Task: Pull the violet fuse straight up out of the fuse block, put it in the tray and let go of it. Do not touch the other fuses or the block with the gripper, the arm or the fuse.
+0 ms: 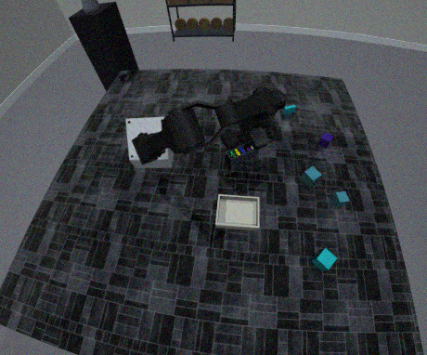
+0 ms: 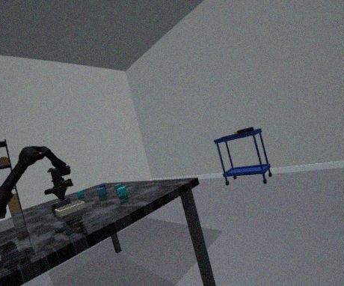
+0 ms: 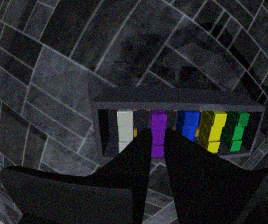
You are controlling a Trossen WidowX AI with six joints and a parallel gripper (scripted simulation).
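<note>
The violet fuse (image 3: 158,119) (image 1: 248,150) stands in the fuse block (image 3: 180,106), between the white fuse (image 3: 125,122) and the blue fuse (image 3: 189,122). The yellow fuse (image 3: 215,125) and green fuse (image 3: 238,131) stand farther right in the wrist view. My gripper (image 3: 157,135) (image 2: 61,198) points down over the block, its narrow fingertips shut on the violet fuse, one on each side. The fuse's lower part is hidden in the block. The cream tray (image 1: 217,211) (image 2: 69,212) is apart from the block, nearer the front in the top view, and holds nothing visible.
Teal blocks (image 1: 313,174) (image 1: 342,198) (image 1: 326,258) and a violet cube (image 1: 326,139) lie to the right in the top view. Another teal block (image 1: 290,109) lies beyond the wrist of the arm. The arm's white base plate (image 1: 145,124) is at the left.
</note>
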